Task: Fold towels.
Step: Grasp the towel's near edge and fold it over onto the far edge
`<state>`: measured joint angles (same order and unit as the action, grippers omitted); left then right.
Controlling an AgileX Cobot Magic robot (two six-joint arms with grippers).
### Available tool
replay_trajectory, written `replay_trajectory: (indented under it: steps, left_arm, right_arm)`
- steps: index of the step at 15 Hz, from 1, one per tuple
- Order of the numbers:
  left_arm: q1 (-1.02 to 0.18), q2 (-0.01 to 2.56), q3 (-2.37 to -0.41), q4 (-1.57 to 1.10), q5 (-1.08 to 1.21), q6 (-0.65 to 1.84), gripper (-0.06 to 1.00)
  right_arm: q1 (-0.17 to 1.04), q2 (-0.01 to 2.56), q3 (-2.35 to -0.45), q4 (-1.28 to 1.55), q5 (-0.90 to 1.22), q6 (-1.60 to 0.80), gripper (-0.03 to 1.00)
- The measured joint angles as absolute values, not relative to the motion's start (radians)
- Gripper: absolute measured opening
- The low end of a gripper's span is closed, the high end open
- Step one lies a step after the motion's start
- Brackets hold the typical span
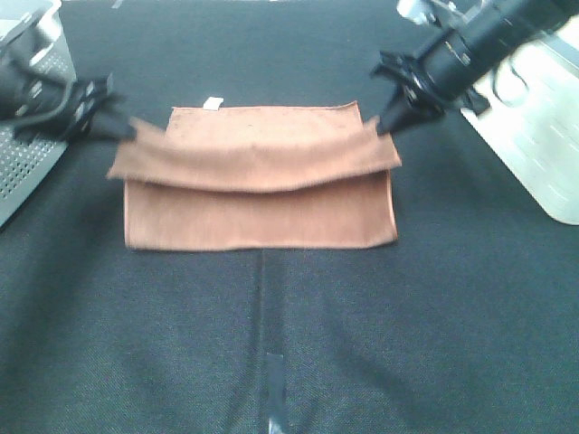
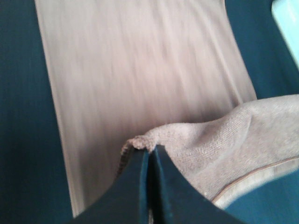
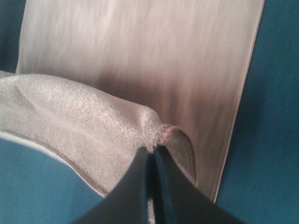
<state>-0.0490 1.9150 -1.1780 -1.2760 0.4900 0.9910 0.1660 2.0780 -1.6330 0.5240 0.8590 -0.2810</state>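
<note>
The brown towel (image 1: 262, 217) is lying in the middle of the dark surface (image 1: 434, 316), its long sides running left to right. Its near part is resting flat, while a band of cloth is being held up across its middle, sagging a little between the two ends and drooping toward the near side. A small white tag (image 1: 213, 103) is sticking out from the far edge, left of centre (no writing can be made out on it, and no brand is showing anywhere).

The left fingers (image 1: 119, 127) are pressing together on the left end of the raised band. In the left wrist view these fingers (image 2: 133, 186) are pinching a bunched corner of the terry, with the flat cloth lying beyond them. The right fingers (image 1: 391, 117) are doing the same at the right end. In the right wrist view they (image 3: 135, 182) are closing tight on a puckered corner whose stitched hem is curling beside the tips.

At the far left edge a grey perforated container (image 1: 27, 158) is standing on the surface (its inside is not showing, so its contents cannot be told). At the far right a white object (image 1: 543, 154) is lying, cut off by the frame. A short strip of tape (image 1: 276, 380) is lying on the surface, near of the towel.
</note>
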Motion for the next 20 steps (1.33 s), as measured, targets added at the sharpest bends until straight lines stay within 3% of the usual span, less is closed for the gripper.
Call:
replay_trajectory:
  steps: [1, 7, 9, 16, 18, 20]
  left_arm:
    - [-0.049, 1.915, -1.178, -1.276, 0.490, 0.991, 0.00]
    - [-0.049, 2.308, -1.713, -1.264, 0.489, 0.933, 0.00]
    - [-0.049, 2.413, -1.864, -1.258, 0.472, 0.930, 0.00]
    - [-0.079, 2.613, -2.095, -1.260, 0.353, 0.926, 0.01]
    - [-0.092, 2.623, -2.095, -1.259, 0.340, 0.926, 0.15]
    - [-0.095, 2.624, -2.095, -1.259, 0.340, 0.926, 0.47]
  right_arm:
    - [0.166, 2.078, -1.633, 0.524, 0.859, -0.281, 0.00]
    - [0.146, 2.447, -2.255, 0.441, 0.927, -0.194, 0.00]
    - [0.135, 2.546, -2.376, 0.441, 0.909, -0.198, 0.00]
    - [0.135, 2.720, -2.452, 0.454, 0.662, -0.248, 0.00]
    - [0.135, 2.721, -2.452, 0.472, 0.642, -0.248, 0.08]
    - [0.135, 2.721, -2.454, 0.484, 0.632, -0.248, 0.40]
